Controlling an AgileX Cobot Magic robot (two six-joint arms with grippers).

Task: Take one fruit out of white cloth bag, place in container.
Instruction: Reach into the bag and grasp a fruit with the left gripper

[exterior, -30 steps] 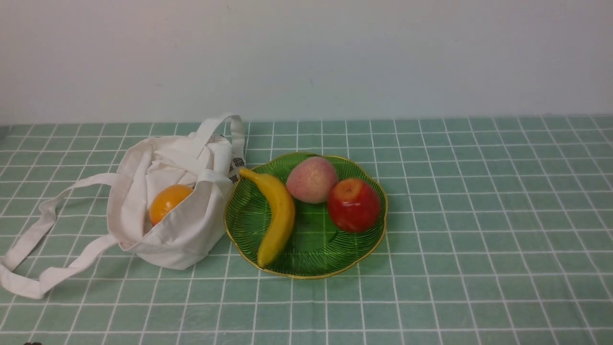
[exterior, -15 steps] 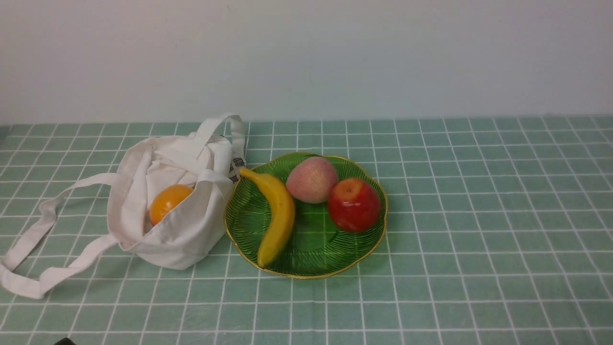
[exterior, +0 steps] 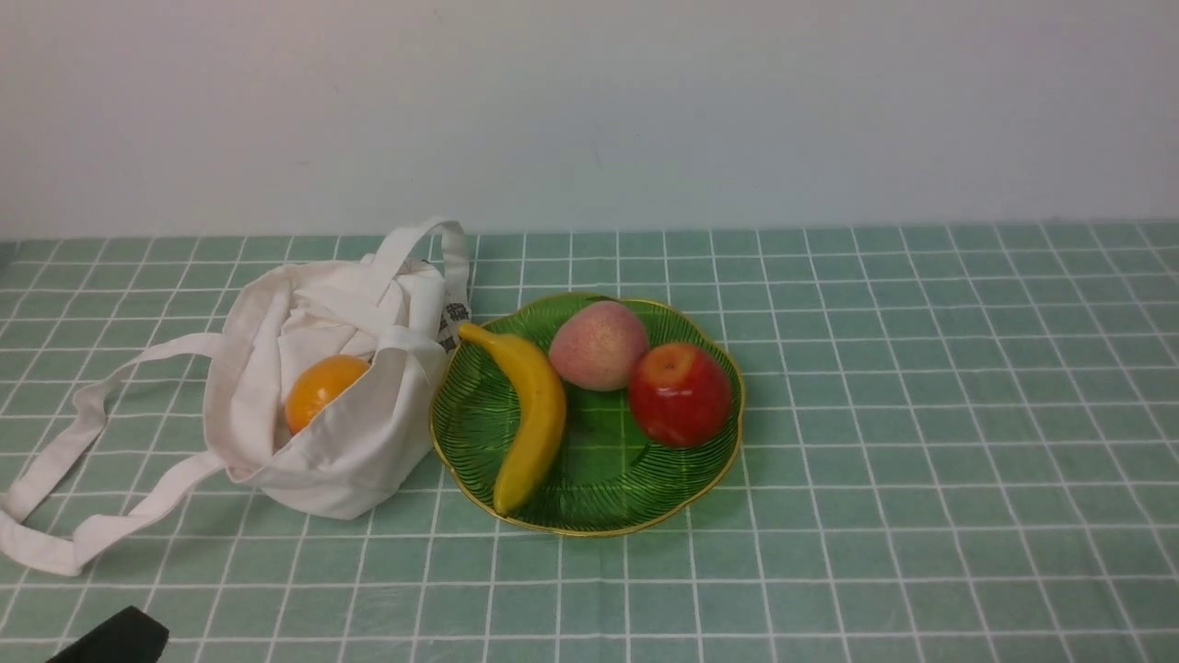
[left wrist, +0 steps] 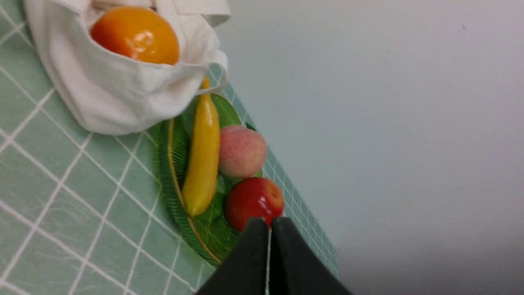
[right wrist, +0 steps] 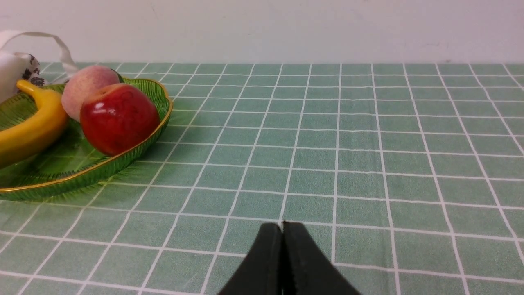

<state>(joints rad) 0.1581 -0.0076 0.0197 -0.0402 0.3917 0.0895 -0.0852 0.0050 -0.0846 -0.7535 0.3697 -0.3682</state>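
Principal change: the left jaws [left wrist: 268,229] now intrude at the near left corner of my front view, where half a second earlier only a dark sliver showed and, a second earlier, barely a trace. They are clenched with nothing between them. I judge this the opening of the approach to the bag; they will need to part before any grasp.

Subject item: the orange-yellow fruit [exterior: 324,391] sits in the mouth of the white cloth bag [exterior: 345,470], partly covered by its near wall. Extraction not begun. Risk, in my judgement: pinching fabric along with fruit.

Otherwise compared with the earlier frame: bag, fruit and green plate [exterior: 589,531], the last bearing banana [exterior: 531,428], peach [exterior: 599,345] and apple [exterior: 680,395], show no evident displacement on the counter [exterior: 921,479]. Right jaws [right wrist: 281,254]: closed, nothing held.
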